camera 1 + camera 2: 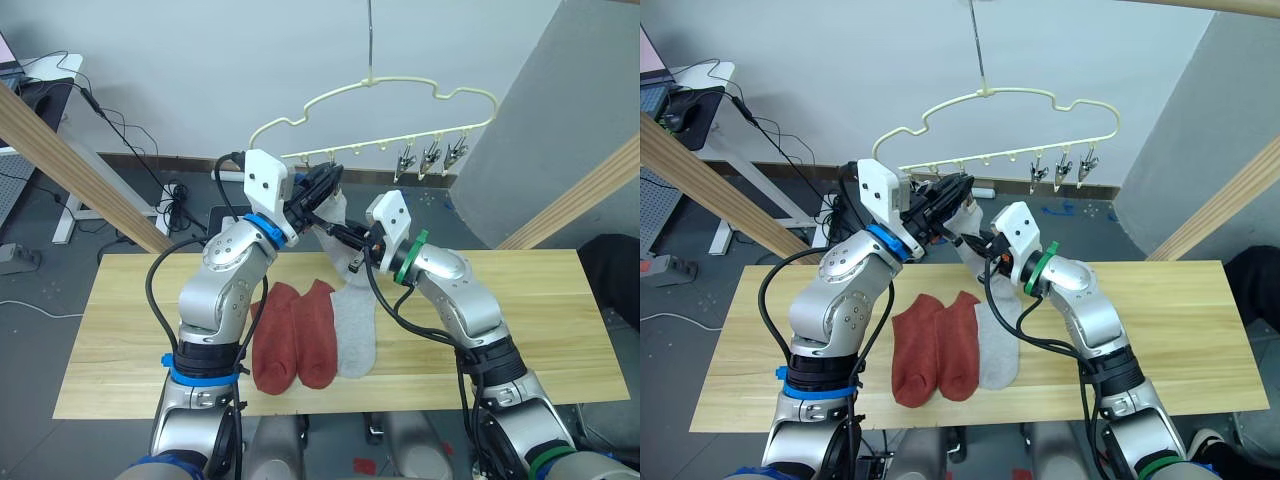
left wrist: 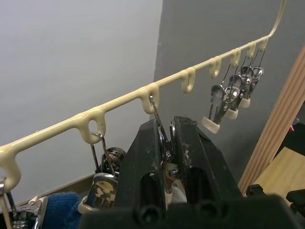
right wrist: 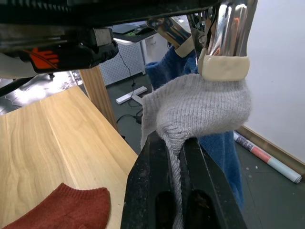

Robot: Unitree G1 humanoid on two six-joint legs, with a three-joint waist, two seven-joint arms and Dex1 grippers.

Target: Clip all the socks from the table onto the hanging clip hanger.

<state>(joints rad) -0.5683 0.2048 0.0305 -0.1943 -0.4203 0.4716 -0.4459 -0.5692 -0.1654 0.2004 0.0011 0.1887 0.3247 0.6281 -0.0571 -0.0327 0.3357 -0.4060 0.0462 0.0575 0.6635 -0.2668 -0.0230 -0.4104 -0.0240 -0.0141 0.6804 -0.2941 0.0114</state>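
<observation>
Three socks lie flat on the table (image 1: 540,300), below both grippers: two rust red socks (image 1: 295,335) side by side and one light grey sock (image 1: 357,330) touching them. Head views: the left gripper (image 1: 322,190) is raised to the clip hanger (image 1: 375,85), fingers pinched on a metal clip under the rail — presumably squeezing it open. The right gripper (image 1: 350,240) sits just beneath it, feeding up a second grey sock (image 1: 335,215).

Left wrist view: black fingers (image 2: 143,162) clamped on the clip (image 2: 164,152) that hangs from a rail loop; spare clips (image 2: 228,102) hang further along, close together. A bit of blue knit (image 2: 59,210) shows beside the fingers.

Right wrist view: fingers (image 3: 147,191) closed on the grey sock (image 3: 200,107), its cuff pushed against the clip's cream-tipped end (image 3: 224,67) — held high so the clip can bite the edge. A blue sock (image 3: 219,148) hangs just behind it, likely already clipped.

Judgement: roughly halfway through.
</observation>
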